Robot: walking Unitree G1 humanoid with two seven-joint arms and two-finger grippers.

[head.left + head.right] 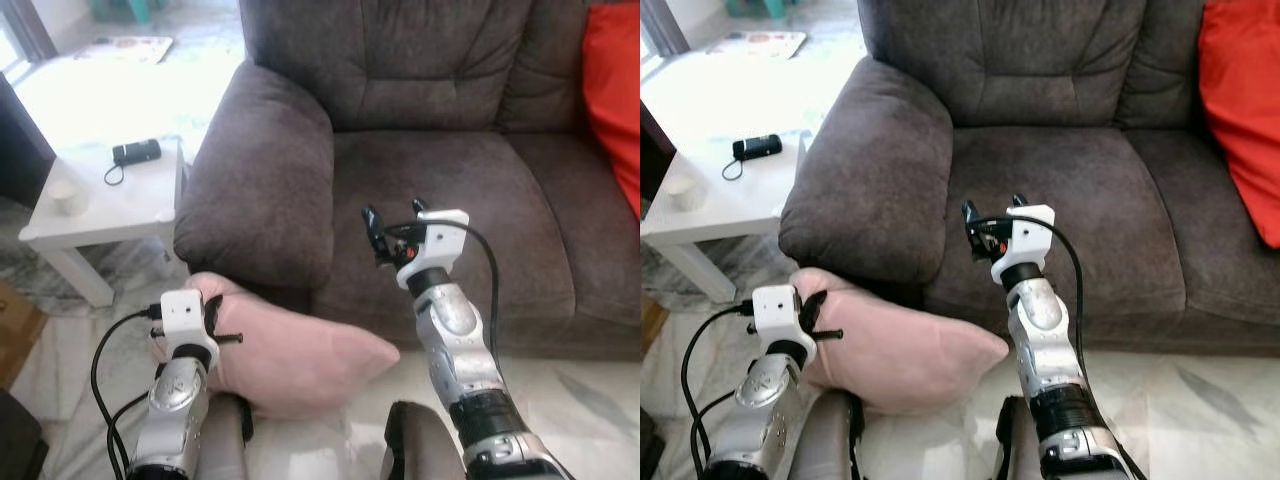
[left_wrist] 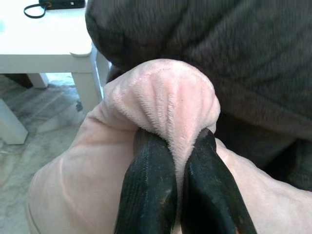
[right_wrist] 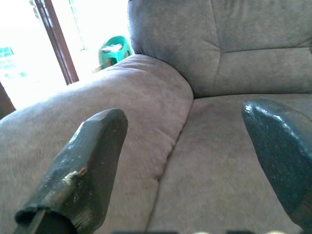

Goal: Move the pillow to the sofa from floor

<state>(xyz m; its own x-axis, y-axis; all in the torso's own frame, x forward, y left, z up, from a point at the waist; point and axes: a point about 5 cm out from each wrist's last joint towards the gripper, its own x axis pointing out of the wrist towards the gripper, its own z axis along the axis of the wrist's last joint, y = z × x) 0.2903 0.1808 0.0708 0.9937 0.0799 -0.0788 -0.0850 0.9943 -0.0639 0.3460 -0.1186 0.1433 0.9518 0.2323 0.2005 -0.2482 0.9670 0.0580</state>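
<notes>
From the head views, the left gripper [image 1: 205, 318] pinched one corner of the pink pillow [image 1: 300, 360], whose long axis ran rightward from it, low beside the sofa [image 1: 450, 190] arm. The left wrist view showed its fingers [image 2: 146, 190] clamped on plush. The right gripper [image 3: 185, 156] gaped empty over the seat.

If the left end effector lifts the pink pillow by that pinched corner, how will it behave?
The pink pillow is probably soft: its plush bunches between the left end effector's fingers. Held by one corner, it will likely sag and swing. It looks light, though the fabric might slip.
</notes>
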